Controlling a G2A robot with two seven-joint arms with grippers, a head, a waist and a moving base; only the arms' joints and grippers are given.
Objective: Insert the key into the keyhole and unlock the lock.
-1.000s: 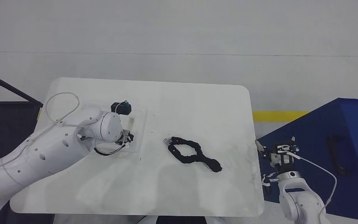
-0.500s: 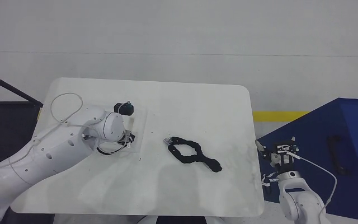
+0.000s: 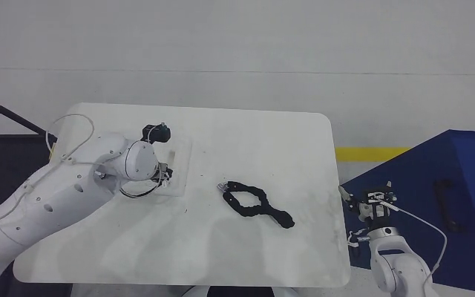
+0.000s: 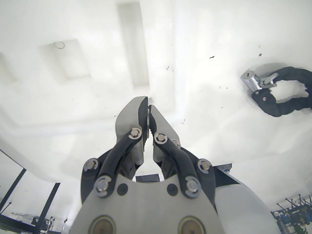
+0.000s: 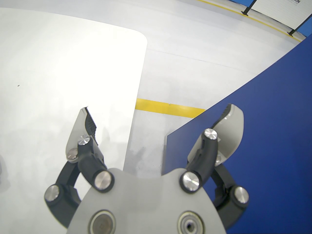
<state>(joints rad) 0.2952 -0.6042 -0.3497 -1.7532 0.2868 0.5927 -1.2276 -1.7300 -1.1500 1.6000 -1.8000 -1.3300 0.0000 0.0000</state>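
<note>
The lock is a black chain (image 3: 256,202) lying mid-table, with a silver keyhole cylinder (image 4: 251,82) at its end. My left gripper (image 4: 148,103) hovers over the white foam tray (image 3: 182,152) at the table's left. It is shut on a thin flat metal piece, the key (image 4: 148,114), pinched between its pads. The lock lies well to the side of this gripper, apart from it. Beyond the table's right edge, my right gripper (image 5: 158,108) stands open with nothing between its fingers.
The white tray (image 4: 73,25) has several shallow rectangular recesses, one long slot (image 4: 133,47) just ahead of the left fingertips. A blue panel (image 3: 415,178) stands off the table's right side, next to the right gripper. Bare tabletop (image 3: 282,141) surrounds the chain.
The left arm has risen a little over the tray, its gripper barely moving sideways. The chain and the right arm have stayed put.
</note>
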